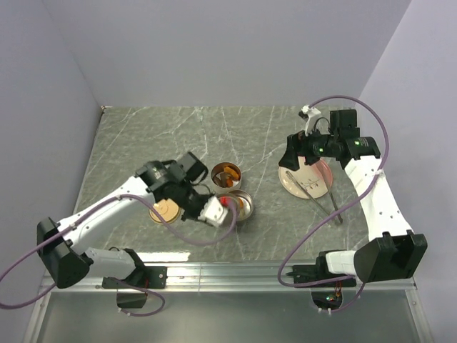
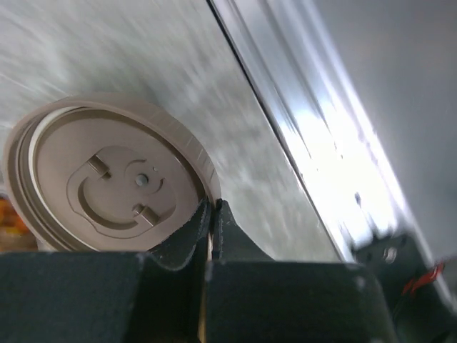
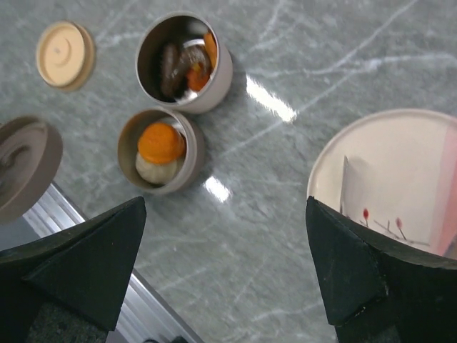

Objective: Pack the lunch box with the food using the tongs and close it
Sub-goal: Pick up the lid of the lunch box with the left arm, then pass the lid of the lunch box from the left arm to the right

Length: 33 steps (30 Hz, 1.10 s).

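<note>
The lunch box is two round taupe cups. The far cup holds reddish-brown sausage pieces and an orange bit. The near cup holds an orange chunk on a pale round piece. My left gripper is shut on the rim of a taupe lid, just left of the near cup. The thin silver tongs lie from the plate toward the near right. My right gripper hangs open over the left edge of the plate, holding nothing.
A pale pink plate has a printed twig with small red flowers. A beige lid lies flat left of the cups. The metal rail runs along the near table edge.
</note>
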Motion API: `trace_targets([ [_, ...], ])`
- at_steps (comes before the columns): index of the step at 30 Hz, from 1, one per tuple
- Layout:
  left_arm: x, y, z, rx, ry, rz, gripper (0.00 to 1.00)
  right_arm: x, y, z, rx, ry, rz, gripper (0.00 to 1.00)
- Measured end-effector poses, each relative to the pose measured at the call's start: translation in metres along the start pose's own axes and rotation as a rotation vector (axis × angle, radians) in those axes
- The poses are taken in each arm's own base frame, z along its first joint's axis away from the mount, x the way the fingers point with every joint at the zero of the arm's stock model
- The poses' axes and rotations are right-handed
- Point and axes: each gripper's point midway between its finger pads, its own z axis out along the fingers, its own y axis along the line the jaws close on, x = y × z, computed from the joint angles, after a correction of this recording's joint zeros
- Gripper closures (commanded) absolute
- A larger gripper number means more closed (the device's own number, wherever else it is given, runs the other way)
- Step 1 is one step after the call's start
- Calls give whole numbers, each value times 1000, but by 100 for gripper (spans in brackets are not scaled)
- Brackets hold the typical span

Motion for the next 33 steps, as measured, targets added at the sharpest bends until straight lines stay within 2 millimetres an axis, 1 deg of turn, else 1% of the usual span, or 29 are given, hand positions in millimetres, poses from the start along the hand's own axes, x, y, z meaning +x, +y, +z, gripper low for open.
trace_targets([
  [2, -34, 12, -21, -42, -120, -62, 100, -9, 1, 2, -11, -33, 17, 1],
  [4, -59, 25, -44, -83, -238, -147, 100, -20, 1, 4, -15, -73, 27, 1],
  [6, -79, 43, -69, -121, -369, -234, 100, -34, 2, 4, -22, -126, 32, 1],
  [8, -92, 61, -92, -144, -499, -338, 100, -47, 3, 3, -28, -168, 35, 0],
  [10, -100, 77, -112, -152, -615, -449, 100, -64, 5, -1, -37, -214, 33, 0],
  [12, -106, 92, -127, -155, -715, -518, 100, -82, 9, -6, -47, -266, 31, 0],
  [14, -113, 101, -138, -136, -811, -591, 100, -96, 13, -10, -65, -314, 42, 0],
  [16, -124, 105, -149, -105, -875, -642, 100, -107, 18, -13, -87, -374, 57, 0],
  [18, -137, 109, -164, -101, -926, -638, 100, -107, 25, -15, -114, -419, 87, 0],
  [20, -152, 110, -184, -100, -989, -641, 100, -105, 34, -18, -151, -442, 128, 1],
  [23, -166, 111, -203, -108, -1052, -652, 100, -117, 46, -22, -205, -473, 150, 2],
  [26, -173, 111, -213, -116, -1086, -637, 100, -128, 62, -24, -309, -468, 194, 6],
  [30, -178, 108, -218, -125, -1106, -587, 100, -140, 86, -29, -480, -479, 295, 11],
  [33, -179, 108, -218, -136, -1115, -553, 100, -141, 110, -30, -622, -463, 395, 16],
])
